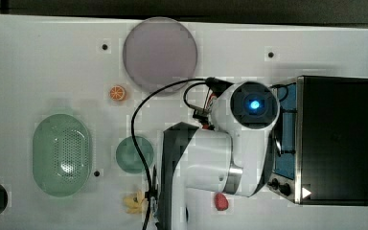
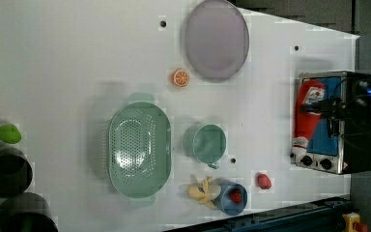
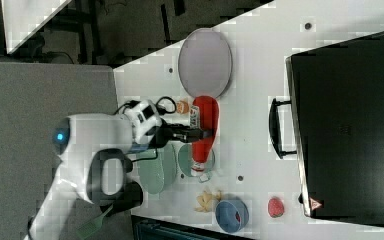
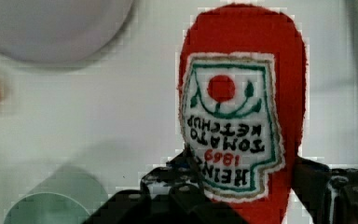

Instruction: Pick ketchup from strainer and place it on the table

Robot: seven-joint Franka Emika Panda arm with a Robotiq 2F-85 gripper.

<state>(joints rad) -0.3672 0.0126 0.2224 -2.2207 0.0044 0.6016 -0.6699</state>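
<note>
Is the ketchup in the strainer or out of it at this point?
Out. The strainer lies empty in the left view, and the ketchup hangs clamped in the gripper above the table in the right view.

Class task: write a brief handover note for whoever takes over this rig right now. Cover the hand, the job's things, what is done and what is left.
Hand: shut on the slim red ketchup squeeze bottle, held above the table.
Pale green oval plastic strainer: empty, on the white table.
Done: bottle lifted out of the strainer.
Left: lower the bottle onto a bare patch of table, release, withdraw.
</note>
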